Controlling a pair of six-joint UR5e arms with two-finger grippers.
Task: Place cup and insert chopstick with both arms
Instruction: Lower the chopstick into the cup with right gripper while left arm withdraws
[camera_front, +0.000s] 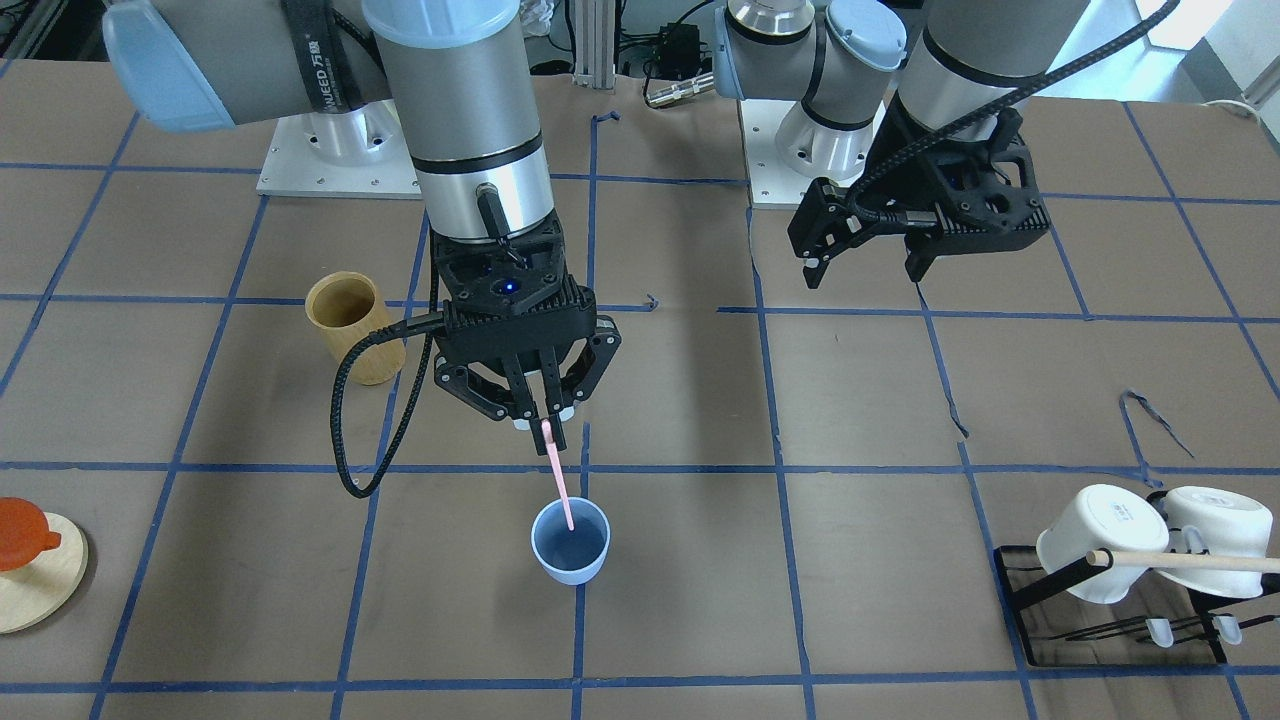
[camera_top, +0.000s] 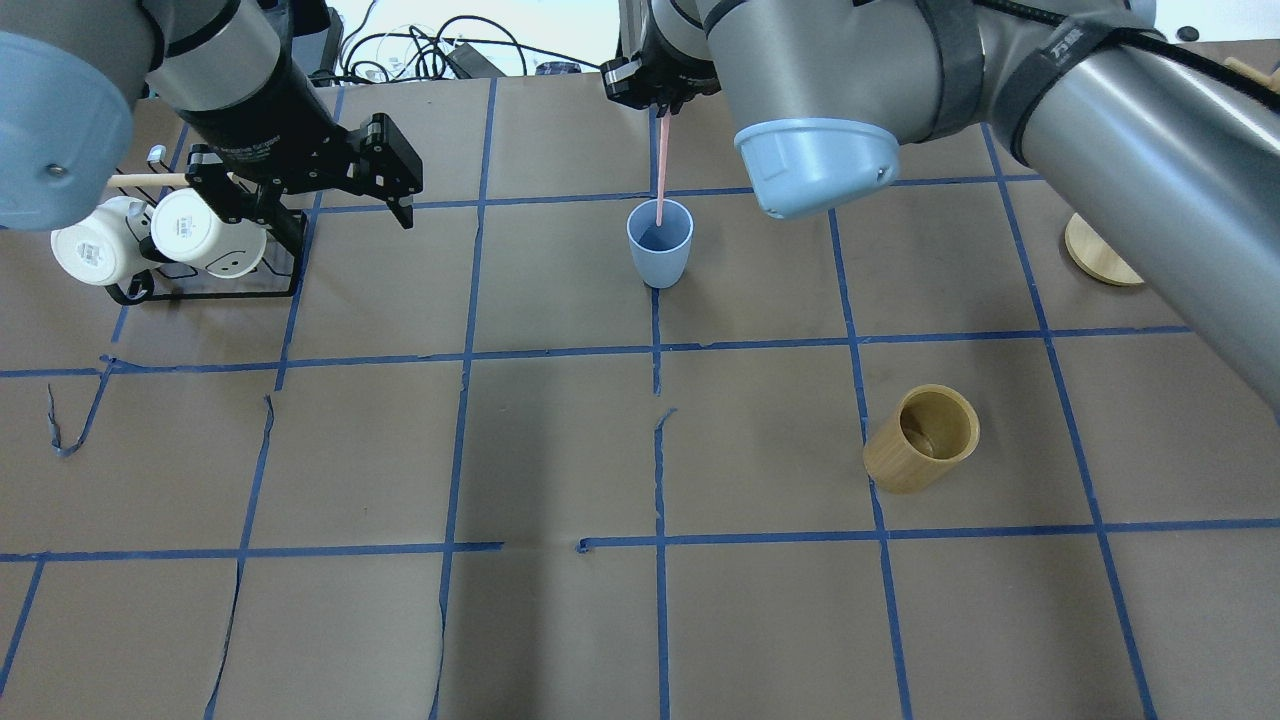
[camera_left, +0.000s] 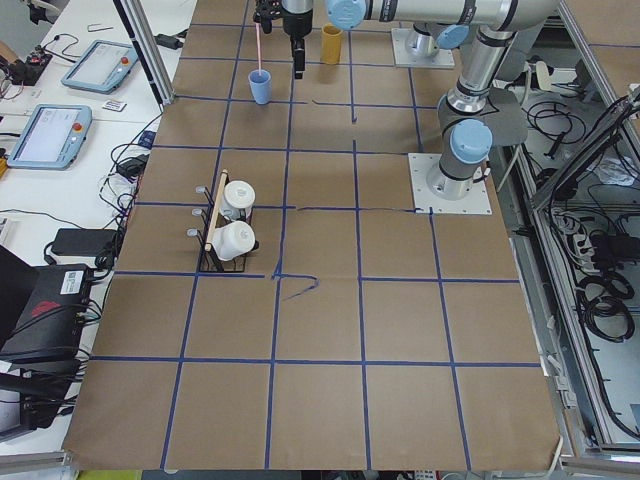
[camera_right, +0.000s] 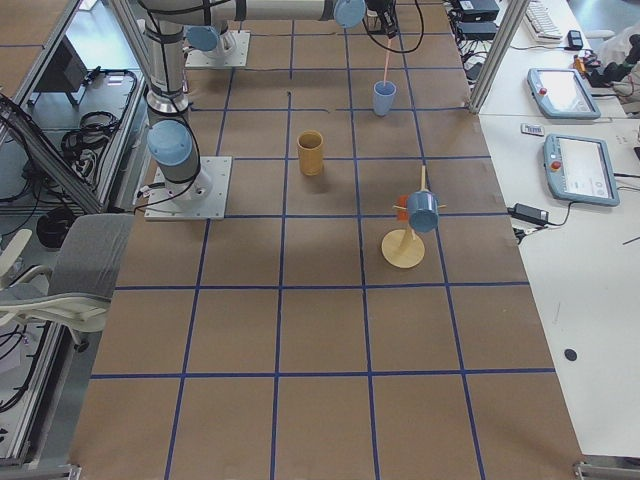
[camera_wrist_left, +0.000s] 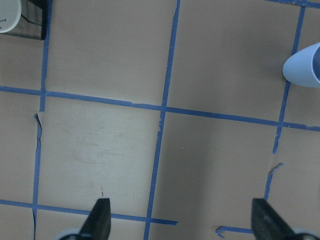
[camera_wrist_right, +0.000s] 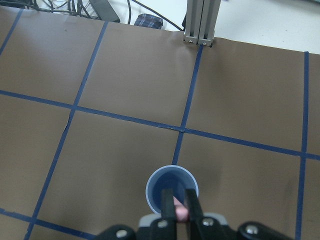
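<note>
The bench (camera_top: 560, 450) is covered in brown paper with a grid of blue tape. The cup (camera_front: 570, 545), pale blue, stands upright on it, on a tape line near the middle of the far side from the robot.

The right arm (camera_top: 1000, 80) reaches out over the cup. Its end effector (camera_front: 540, 420) points down directly above the cup, with the fingers pinched nearly together on the top end of the chopstick (camera_front: 560, 485).

The left arm (camera_top: 230, 90) is off to the cup's left. Its end effector (camera_front: 865, 272) hangs above bare bench with the fingers spread wide and nothing between them. In the left wrist view the cup shows only at the upper right edge.

A black rack (camera_front: 1040, 575) sits well to the cup's left, with two white mugs (camera_front: 1100, 540) on it, both upside down.

A round wooden stand (camera_front: 40, 590) sits well to the cup's right, with an orange piece (camera_front: 20, 535) on it.

A wooden cup (camera_front: 355, 325) stands upright and open, to the right of the cup and nearer the robot, well apart from it.

The chopstick is thin and pink and hangs nearly upright. Its lower end is inside the cup's mouth. Whether the tip touches the bottom cannot be told.
</note>
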